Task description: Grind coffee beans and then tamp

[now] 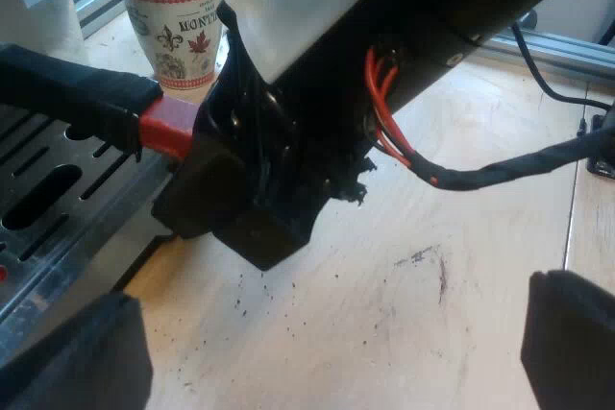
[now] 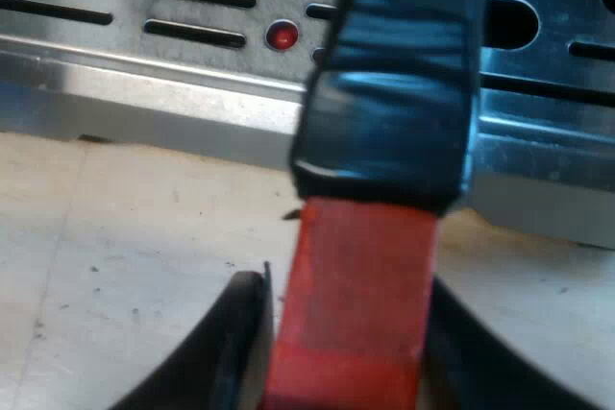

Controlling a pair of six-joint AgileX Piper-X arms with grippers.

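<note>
Right wrist view: my right jaws clamp the holder's red end [image 2: 356, 304] at the machine's drip tray [image 2: 58, 53]; left jaws gape empty over the counter [image 1: 432, 266]. I judge tamping, perhaps grinding, remains.

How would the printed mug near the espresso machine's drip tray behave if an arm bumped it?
The mug looks ceramic, so it is probably rigid, fairly heavy and breakable. It stands upright and is taller than wide, so a push near its rim might tip it; a low push would likely slide it on the smooth wooden table.
</note>
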